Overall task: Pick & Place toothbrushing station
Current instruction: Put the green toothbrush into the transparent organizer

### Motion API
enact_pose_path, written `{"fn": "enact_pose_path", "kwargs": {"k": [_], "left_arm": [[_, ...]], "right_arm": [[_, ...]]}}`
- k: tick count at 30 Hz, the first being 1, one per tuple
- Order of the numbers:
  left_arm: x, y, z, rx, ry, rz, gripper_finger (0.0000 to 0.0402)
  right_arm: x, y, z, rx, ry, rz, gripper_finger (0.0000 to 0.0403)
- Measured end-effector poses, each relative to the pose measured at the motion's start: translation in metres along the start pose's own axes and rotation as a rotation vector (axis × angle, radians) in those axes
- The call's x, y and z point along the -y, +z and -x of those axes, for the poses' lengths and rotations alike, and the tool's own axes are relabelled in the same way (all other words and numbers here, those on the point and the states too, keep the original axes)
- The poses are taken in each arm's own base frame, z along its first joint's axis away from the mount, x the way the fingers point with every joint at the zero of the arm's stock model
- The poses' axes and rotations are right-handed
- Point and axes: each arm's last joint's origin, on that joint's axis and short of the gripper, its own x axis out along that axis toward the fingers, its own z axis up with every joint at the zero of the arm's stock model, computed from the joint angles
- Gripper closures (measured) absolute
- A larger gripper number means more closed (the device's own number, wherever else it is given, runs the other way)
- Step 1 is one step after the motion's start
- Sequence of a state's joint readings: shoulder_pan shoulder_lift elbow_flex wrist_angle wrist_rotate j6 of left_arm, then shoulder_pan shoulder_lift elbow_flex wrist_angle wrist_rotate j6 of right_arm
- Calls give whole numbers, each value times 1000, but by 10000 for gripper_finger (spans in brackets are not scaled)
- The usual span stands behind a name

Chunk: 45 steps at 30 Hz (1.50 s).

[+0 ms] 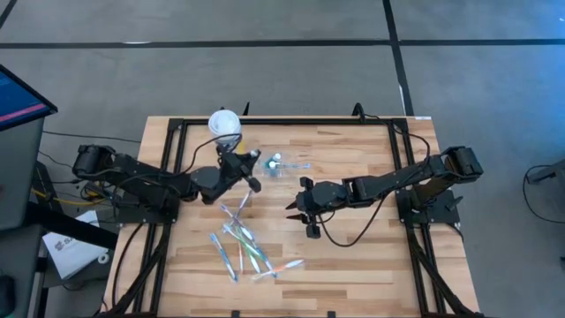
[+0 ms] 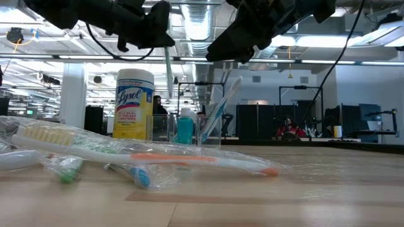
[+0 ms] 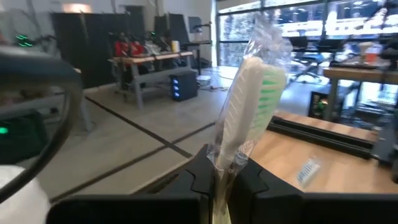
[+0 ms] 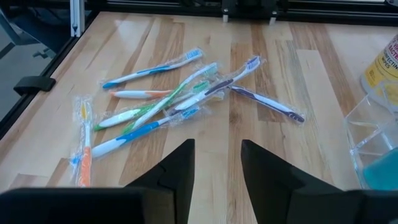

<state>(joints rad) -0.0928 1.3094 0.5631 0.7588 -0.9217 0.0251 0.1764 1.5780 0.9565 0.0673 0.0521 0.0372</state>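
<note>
Grey floor (image 1: 265, 79) with dark lines; black cabinets (image 2: 259, 123); bright windows (image 3: 323, 25)

In the left wrist view the wrapped toothbrush (image 3: 249, 106) shows only its bristle end; its handle drops out of sight between the dark fingers (image 3: 196, 180). From above, the clear cup (image 1: 275, 164) shows a toothbrush in it. At table height the yellow canister (image 2: 134, 104) stands to the left of the cup. The right wrist view cuts the cup (image 4: 373, 146) and the canister (image 4: 384, 68) at its edge
</note>
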Motion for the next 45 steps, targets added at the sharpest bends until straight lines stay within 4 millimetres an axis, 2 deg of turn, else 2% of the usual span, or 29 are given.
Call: {"fn": "enact_pose_path", "kwargs": {"k": [7,20,33,45], "left_arm": [[-3,5,-4,5,105,-29,392],[-14,3,-14,-14,164,-49,391],[-18,-4,-22,-59,76,-75,390],[-28,-12,-30,-127,71,-67,390]], "right_arm": [[0,0,0,0,0,3,282],[0,0,0,0,0,2,282],[0,0,0,2,0,3,281],[0,0,0,2,0,10,280]]}}
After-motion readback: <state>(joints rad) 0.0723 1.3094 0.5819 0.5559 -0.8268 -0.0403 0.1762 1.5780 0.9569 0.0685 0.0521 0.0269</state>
